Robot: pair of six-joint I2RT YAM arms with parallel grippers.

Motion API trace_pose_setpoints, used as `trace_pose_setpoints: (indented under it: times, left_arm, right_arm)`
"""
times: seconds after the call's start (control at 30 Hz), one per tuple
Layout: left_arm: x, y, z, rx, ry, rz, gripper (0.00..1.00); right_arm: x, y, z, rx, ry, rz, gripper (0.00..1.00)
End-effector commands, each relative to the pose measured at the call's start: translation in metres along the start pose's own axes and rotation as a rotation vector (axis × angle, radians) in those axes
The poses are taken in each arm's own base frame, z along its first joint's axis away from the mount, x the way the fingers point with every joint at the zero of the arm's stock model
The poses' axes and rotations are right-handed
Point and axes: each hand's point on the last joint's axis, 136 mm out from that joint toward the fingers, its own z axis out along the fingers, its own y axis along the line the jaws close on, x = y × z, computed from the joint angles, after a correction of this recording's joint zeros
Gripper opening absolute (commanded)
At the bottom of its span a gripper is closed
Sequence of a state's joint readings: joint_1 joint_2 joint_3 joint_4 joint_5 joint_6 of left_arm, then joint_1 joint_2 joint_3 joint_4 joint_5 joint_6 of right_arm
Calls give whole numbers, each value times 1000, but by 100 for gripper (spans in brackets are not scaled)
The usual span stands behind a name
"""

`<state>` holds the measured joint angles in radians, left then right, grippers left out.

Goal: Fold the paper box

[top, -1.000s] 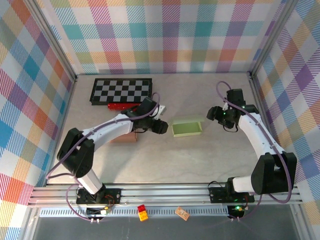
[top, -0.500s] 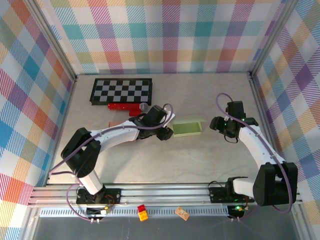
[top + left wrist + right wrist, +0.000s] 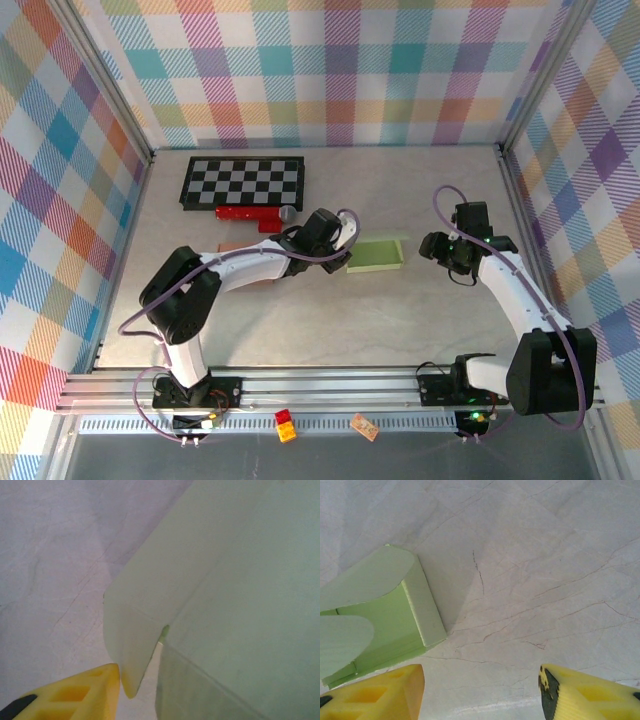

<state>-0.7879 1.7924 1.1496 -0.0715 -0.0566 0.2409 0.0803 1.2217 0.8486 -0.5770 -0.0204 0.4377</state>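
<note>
Top external: pale desk [image 3: 330,330], bright checked walls [image 3: 330,70]; my right tool [image 3: 432,246] stands wide; my left tool [image 3: 340,262], by the paper box [image 3: 375,257], I cannot tell

No legible text, label, brand, number or sign anywhere. Plain, unprinted pale green faces on the paper box [image 3: 374,256].
</note>
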Motion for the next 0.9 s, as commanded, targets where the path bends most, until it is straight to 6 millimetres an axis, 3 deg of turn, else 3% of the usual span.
trace_pose_setpoints:
  times: [0.0, 0.43, 0.67, 0.87]
  left_arm:
    - [-24, 4, -3, -21, -53, 6, 36]
    - [-34, 8, 1, 14, -45, -36, 9]
    - [-38, 4, -3, 84, -45, -34, 1]
    - [-25, 19, -13, 139, 23, -64, 0]
  right_arm:
    - [-10, 10, -9, -33, -20, 4, 62]
    - [-24, 14, -10, -18, -23, -104, 61]
    - [-27, 20, -12, -37, -25, -167, 61]
    - [-34, 39, -26, -112, -65, -317, 63]
